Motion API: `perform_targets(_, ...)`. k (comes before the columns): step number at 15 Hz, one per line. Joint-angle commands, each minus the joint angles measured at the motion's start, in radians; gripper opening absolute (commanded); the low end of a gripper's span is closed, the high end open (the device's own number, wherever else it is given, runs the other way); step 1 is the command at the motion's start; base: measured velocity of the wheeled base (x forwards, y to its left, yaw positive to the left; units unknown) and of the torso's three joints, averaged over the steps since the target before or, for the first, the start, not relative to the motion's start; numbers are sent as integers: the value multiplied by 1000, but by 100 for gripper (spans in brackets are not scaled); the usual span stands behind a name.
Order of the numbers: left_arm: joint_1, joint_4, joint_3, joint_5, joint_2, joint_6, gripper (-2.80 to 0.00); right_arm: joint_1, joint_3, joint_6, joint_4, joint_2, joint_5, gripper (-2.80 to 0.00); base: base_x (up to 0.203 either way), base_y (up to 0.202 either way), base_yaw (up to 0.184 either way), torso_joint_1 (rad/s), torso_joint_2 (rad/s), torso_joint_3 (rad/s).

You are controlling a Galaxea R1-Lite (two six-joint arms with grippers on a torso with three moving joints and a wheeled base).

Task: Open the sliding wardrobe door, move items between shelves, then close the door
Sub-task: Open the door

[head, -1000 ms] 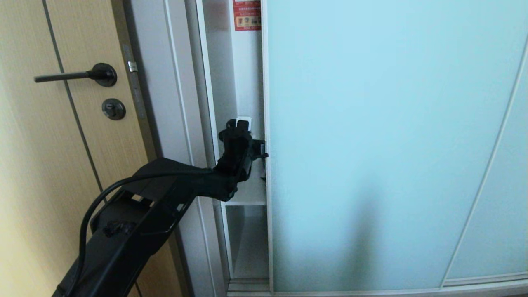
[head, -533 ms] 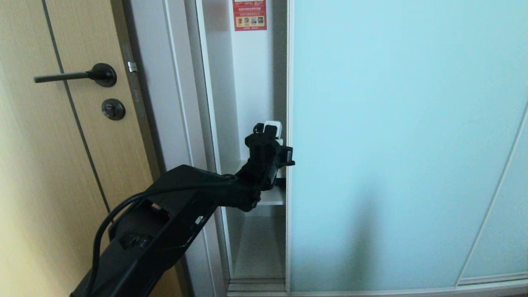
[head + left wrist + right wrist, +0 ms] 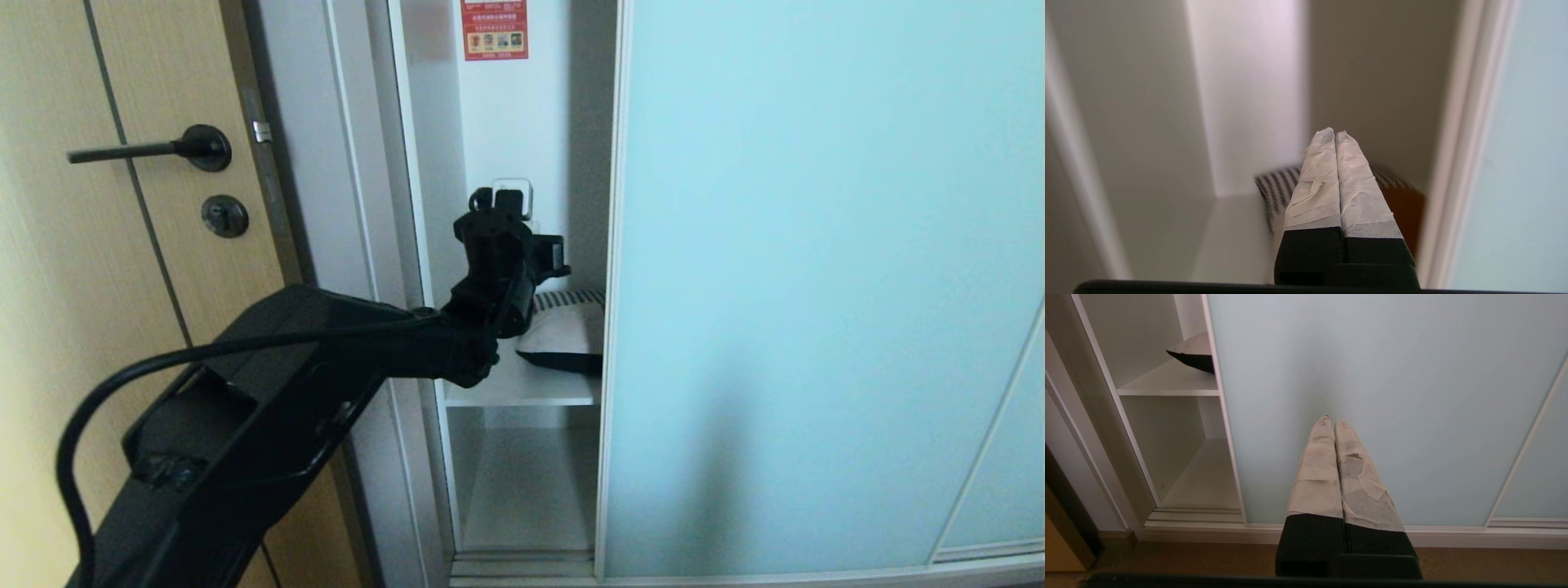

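The pale aqua sliding wardrobe door (image 3: 816, 269) stands partly open, its silver-white edge (image 3: 1457, 163) to the right of the gap. My left gripper (image 3: 511, 194) is inside the gap above the upper shelf (image 3: 522, 392), shut and empty, apart from the door edge. In the left wrist view its taped fingertips (image 3: 1327, 141) point over a cushion with a striped part (image 3: 1276, 185) and a tan-brown part (image 3: 1406, 208). The cushion (image 3: 563, 336), white over black, lies on the upper shelf, half hidden by the door. The lower shelf (image 3: 531, 498) is bare. My right gripper (image 3: 1331, 422) is shut, low before the door glass (image 3: 1392, 367).
A light wooden door (image 3: 98, 327) with a black lever handle (image 3: 139, 149) stands left of the wardrobe frame (image 3: 359, 204). A red sticker (image 3: 493, 28) is on the compartment's back wall. Brown floor (image 3: 1167, 555) runs along the door track.
The sliding door has moved to the right and the gap has widened, showing the cushion. My left gripper pushed right with the edge, then came off it, up and left.
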Motion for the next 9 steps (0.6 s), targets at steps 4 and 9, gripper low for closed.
perform_targets(4,59,26,269,-55,-365,2,-280,0,2,1,0,1,-1,-280,0,0,0,0,0,0)
perform_targets(9,136,171,503,-80,-714,2,-280,0,2,1,0,1,-1,-280,0,0,0,0,0,0)
